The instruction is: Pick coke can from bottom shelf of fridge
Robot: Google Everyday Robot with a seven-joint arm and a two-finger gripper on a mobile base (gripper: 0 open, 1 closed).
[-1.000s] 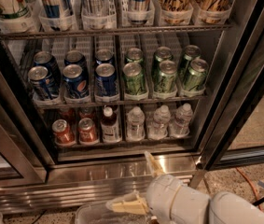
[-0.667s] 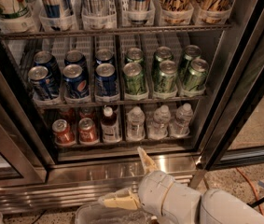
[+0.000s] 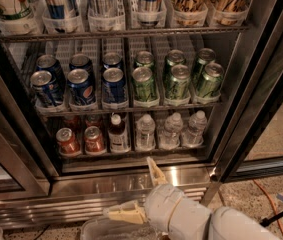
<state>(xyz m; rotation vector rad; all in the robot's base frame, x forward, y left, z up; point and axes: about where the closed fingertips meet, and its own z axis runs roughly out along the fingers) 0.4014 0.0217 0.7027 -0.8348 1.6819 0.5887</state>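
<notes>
- The gripper (image 3: 129,186) sits low in the frame, just left of centre, in front of the fridge's (image 3: 242,84) ribbed steel base and below the bottom shelf (image 3: 131,157). It is not yet inside the opening.
- Its two tan fingers (image 3: 155,171) are spread wide, one pointing up toward the shelf and the other out to the left, with nothing between them.
- The coke can (image 3: 94,140) stands upright at the front of the bottom shelf, left of centre in the frame. A second red can (image 3: 67,142) is just beside it on the left, and more red cans sit dimly behind.
- A dark bottle with a white cap (image 3: 117,133) is close on its right, with clear water bottles (image 3: 171,131) further right.
- To my eye, the claw needs to rise over the steel lip and go in level, lined up on the can's lane.
- I'd want the fingers turned so they slip down either side of the can; the gaps to the neighbouring can and the bottle look tight, and a knock could topple either one.
- It should stay under the rack of blue cans (image 3: 81,86) and green cans (image 3: 176,79) above.
- Compared with a second ago, the gripper has slid left and a touch higher in the frame, so it is now nearer the red cans' side.
- The spread of the fingers looks unchanged, and nothing on the shelves has moved.
</notes>
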